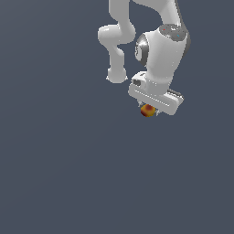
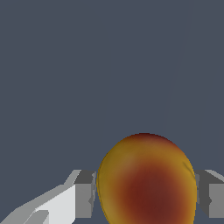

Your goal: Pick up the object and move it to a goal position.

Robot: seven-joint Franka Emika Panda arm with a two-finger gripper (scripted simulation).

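Between the grey pads (image 2: 85, 194) of the white gripper (image 1: 150, 111), a smooth, rounded ball (image 1: 147, 110), mottled yellow-orange and red, sits clamped; jaws closed against it at three and nine o'clock.

Flat, even, dim simulator light; grey-blue ground uniform, no cast shadows. Arm (image 1: 160, 55) glossy, soft highlight on its upper casing. Both renders coarse, jagged-edged; no blur, no glare, no edge distortion.
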